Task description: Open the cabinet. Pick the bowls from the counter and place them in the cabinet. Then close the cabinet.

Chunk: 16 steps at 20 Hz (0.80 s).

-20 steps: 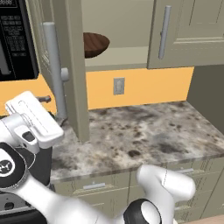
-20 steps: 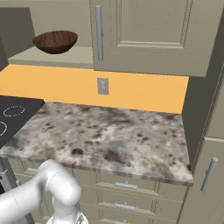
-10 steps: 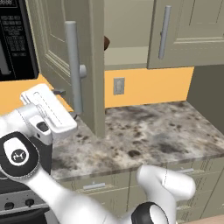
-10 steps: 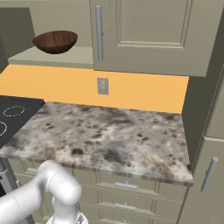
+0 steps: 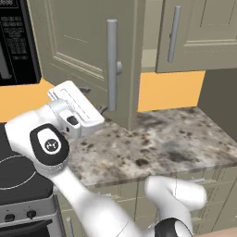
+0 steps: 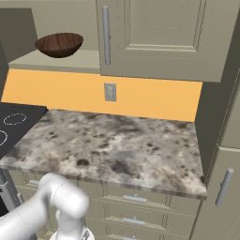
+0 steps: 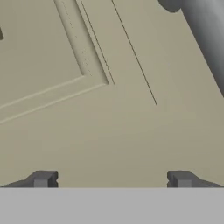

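My pincer (image 7: 112,178) is wide open and holds nothing, right up against the cabinet door (image 5: 88,51). From the right I see the brown bowl (image 6: 59,44) inside the cabinet (image 6: 159,37)

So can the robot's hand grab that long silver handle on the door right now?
Probably yes: the jaws stand wide open against the cabinet door, the handle close beside them, nothing between.
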{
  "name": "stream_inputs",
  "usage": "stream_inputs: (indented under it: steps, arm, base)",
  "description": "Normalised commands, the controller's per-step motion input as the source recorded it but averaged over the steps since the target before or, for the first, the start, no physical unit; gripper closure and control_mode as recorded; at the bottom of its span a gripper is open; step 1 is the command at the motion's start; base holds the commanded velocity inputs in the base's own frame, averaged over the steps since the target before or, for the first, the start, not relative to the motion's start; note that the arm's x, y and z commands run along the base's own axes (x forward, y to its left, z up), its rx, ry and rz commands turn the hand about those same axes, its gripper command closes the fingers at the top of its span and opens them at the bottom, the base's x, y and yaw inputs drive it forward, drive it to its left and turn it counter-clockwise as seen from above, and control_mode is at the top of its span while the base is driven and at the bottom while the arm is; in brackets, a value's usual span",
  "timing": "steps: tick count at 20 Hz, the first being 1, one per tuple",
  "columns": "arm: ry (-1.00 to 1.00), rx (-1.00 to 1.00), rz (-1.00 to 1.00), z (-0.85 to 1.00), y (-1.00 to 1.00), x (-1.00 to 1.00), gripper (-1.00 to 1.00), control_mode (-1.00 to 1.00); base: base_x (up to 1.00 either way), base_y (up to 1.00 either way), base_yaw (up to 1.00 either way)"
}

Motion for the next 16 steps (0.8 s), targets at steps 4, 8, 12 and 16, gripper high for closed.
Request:
stream_inputs:
  steps: [4,8,12,16]
  arm:
    - [0.00,-0.01,0.03,0.00,-0.53,0.58,-1.00,-1.00]
    - [0.00,0.00,0.07,0.01,-0.43,0.76,-1.00,-1.00]
    - [0.00,-0.02,0.09,0.06,-0.30,0.81,-1.00,-1.00]
    - [0.00,-0.03,0.13,0.06,-0.20,0.84,-1.00,-1.00]
  base:
    - [0.00,0.00,0.00]
    - [0.00,0.00,0.00]
    - [0.00,0.00,0.00]
    - [0.00,0.00,0.00]
